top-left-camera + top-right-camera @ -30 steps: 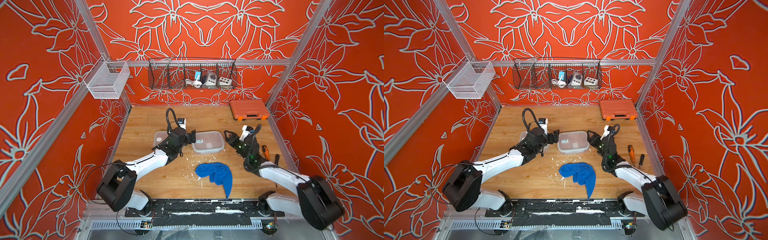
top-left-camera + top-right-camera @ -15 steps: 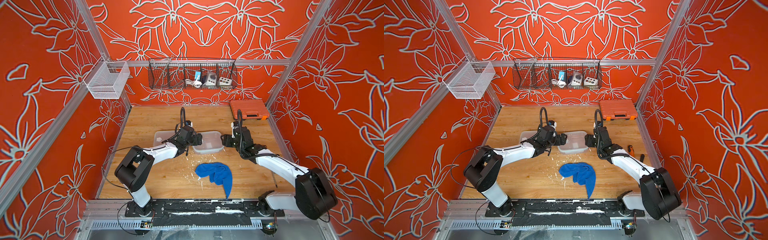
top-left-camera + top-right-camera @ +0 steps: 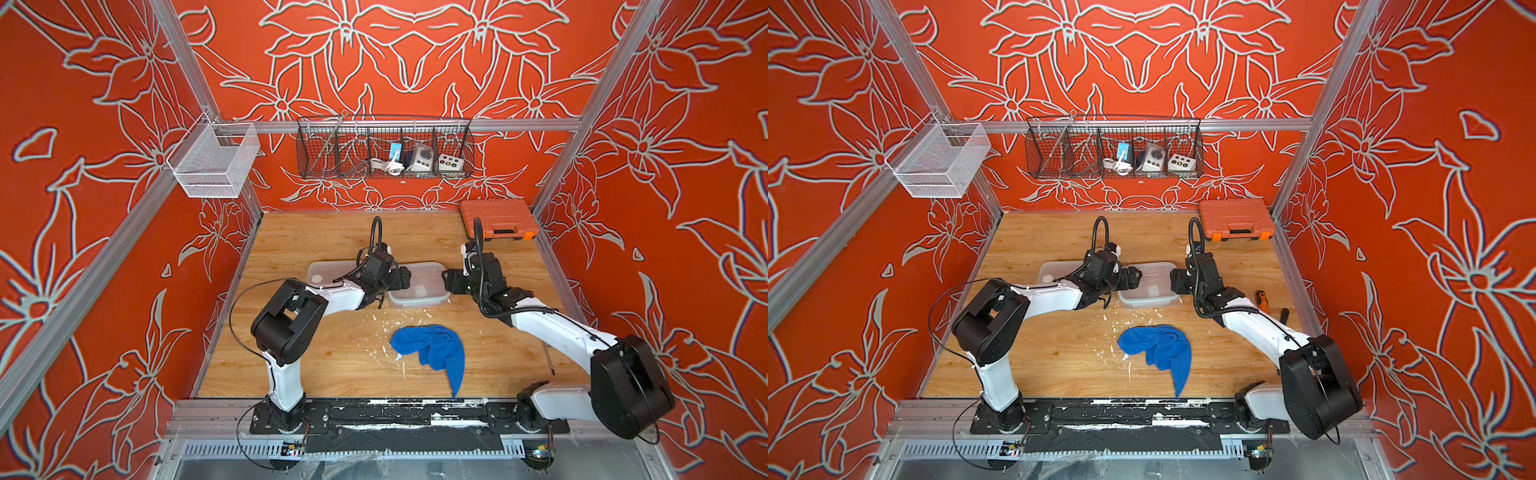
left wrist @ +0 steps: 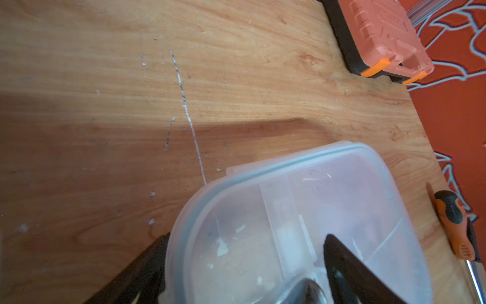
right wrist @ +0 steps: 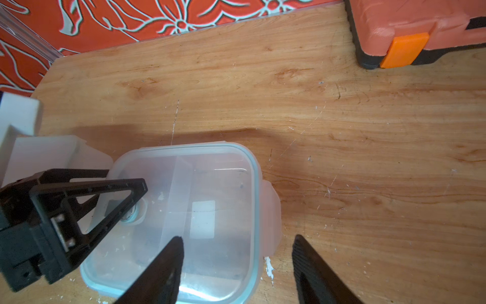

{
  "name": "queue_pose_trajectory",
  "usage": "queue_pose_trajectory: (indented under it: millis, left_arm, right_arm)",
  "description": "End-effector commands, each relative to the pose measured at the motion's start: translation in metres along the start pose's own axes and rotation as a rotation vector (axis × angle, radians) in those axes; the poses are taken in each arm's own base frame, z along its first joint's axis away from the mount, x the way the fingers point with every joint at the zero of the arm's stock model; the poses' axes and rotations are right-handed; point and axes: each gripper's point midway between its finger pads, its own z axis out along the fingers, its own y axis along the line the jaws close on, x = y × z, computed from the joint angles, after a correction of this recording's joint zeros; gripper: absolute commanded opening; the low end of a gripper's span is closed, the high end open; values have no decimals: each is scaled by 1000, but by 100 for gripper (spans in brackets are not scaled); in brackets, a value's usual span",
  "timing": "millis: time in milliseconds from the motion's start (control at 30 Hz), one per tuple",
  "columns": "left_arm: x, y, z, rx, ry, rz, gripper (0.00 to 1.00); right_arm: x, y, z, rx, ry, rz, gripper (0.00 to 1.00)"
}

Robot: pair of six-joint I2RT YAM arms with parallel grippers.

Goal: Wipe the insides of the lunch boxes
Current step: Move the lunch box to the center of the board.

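Two translucent lunch boxes lie mid-table. The centre lunch box has its lid on, with a divider and a white sticker showing through. The other lunch box lies to its left, half hidden under my left arm. My left gripper is open astride the centre box's left end, one finger beside the rim and one over the lid. At the right end my right gripper is open, its fingers either side of the lid's side flap.
A crumpled blue cloth lies in front of the centre box, among white flecks on the wood. An orange tool case sits at the back right. Screwdrivers lie by the right edge. Wire baskets hang on the walls.
Both arms have stretched out toward the centre lunch box. The left gripper moved right to its left end; the right gripper moved in to its right end.
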Motion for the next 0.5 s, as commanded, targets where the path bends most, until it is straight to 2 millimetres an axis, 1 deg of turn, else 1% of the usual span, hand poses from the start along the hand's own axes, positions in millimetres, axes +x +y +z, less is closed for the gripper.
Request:
queue_pose_trajectory:
  millis: [0, 100, 167, 333, 467]
  left_arm:
    - [-2, -27, 6, 88, 4, 21, 88]
    - [1, -45, 13, 125, 14, 48, 88]
    - [2, -53, 17, 140, 17, 57, 88]
    - [-2, -68, 23, 168, 10, 84, 89]
    - [-5, -77, 26, 174, 12, 106, 89]
  right_arm:
    - [-12, -5, -3, 41, -42, -20, 68]
    - [-11, -9, -8, 64, -43, -18, 68]
    - [-11, -12, -10, 76, -51, -20, 68]
    - [-8, -19, -14, 106, -54, -32, 68]
    - [-5, -21, -11, 117, -48, -45, 68]
